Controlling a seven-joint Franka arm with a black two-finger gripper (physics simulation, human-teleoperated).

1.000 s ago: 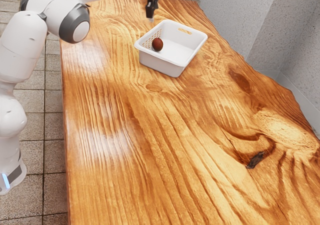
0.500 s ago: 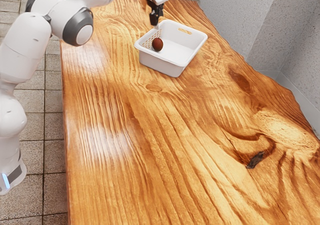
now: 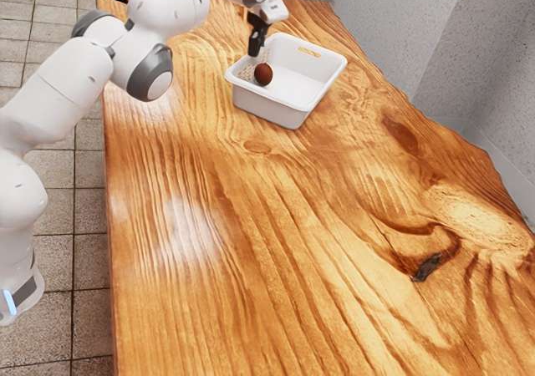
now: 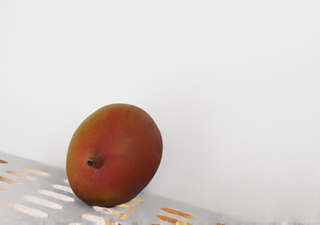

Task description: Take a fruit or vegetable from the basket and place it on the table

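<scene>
The table (image 3: 334,226) is brightly lit, and white glare is spread along it toward the exterior view's left. The basket's (image 3: 267,111) floor (image 4: 225,60) is evenly lit; its slotted wall (image 4: 30,160) is softly shaded.

Red-orange mango (image 4: 117,152), slotted white basket wall (image 4: 30,177)

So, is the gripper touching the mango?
Cannot tell. In the exterior view the gripper reaches down right next to the mango, but from that angle neither contact nor gap is clear. The wrist view doesn't settle it.
</scene>
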